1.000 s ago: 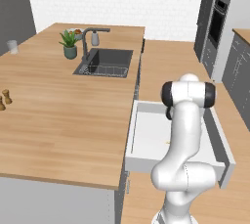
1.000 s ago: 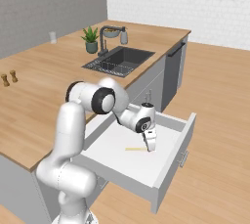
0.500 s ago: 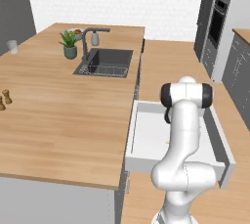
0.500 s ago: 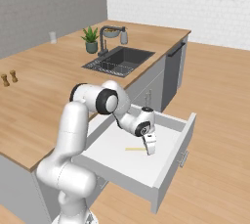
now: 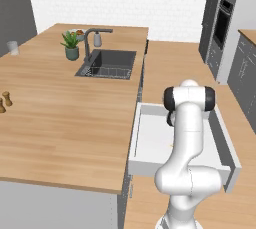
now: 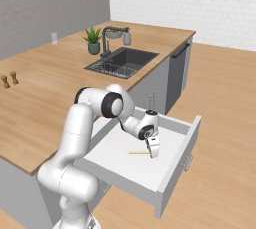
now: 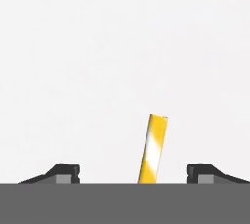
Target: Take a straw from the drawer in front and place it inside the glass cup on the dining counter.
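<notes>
Gripper (image 6: 152,154) down inside the drawer (image 6: 172,165), fingers (image 7: 63,173) standing wide apart on either side of the straw (image 7: 153,150) in the hand view, not touching it. Straw seen there as a short yellow stick with pale bands, leaning slightly, rising between the two dark tips over plain white drawer floor, nearer the right tip than the left. No grip on it.

Left to right across the right base view: glass cup (image 6: 54,37) far off at the back left edge of the dining counter (image 6: 45,98); two small brown shakers (image 6: 9,79) near the counter's left edge; potted plant (image 6: 93,40) beside the faucet (image 6: 107,39); dark sink (image 6: 122,62) inset in the wood top; white arm bending down from the counter's edge into the pulled-out drawer; straw (image 6: 138,152) lying flat on the white floor, one end at the gripper's tips; light-grey drawer front at the lower right.

Left to right across the left base view: glass cup (image 5: 13,48) at the far left edge of the counter (image 5: 65,123); shakers (image 5: 5,101) below it; plant (image 5: 71,45) and sink (image 5: 108,64) further back; drawer (image 5: 141,143) open to the counter's right, arm standing in front of it and hiding the gripper; dark tall cabinets (image 5: 223,18) at the right.
</notes>
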{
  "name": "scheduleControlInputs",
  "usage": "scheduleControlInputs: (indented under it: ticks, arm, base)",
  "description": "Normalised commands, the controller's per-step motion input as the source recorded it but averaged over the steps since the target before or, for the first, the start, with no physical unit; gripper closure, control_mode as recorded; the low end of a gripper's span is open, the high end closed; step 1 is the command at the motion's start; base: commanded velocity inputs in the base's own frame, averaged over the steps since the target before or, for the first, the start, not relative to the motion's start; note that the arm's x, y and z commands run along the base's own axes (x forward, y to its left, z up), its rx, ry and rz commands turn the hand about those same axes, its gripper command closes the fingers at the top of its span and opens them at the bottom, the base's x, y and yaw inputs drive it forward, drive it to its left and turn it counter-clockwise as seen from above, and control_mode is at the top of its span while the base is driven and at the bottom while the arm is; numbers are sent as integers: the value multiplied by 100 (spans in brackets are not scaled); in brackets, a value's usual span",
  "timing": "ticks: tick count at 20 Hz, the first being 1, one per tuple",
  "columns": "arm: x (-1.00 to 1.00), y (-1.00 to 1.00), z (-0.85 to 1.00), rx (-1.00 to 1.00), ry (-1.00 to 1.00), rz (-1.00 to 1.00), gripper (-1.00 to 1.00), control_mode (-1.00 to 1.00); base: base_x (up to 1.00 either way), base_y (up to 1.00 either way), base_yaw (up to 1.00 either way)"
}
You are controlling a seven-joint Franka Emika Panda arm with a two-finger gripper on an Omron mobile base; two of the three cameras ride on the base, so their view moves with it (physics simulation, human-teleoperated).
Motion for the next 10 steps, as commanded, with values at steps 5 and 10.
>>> scheduleControlInputs:
  ticks: [5,10]
  arm:
    - [0,-7,-30,3,0,0,-100,-100]
    - [-40,-3,-42,0,-3,0,100,-100]
  base:
    - [0,0,0]
    - [0,0,0]
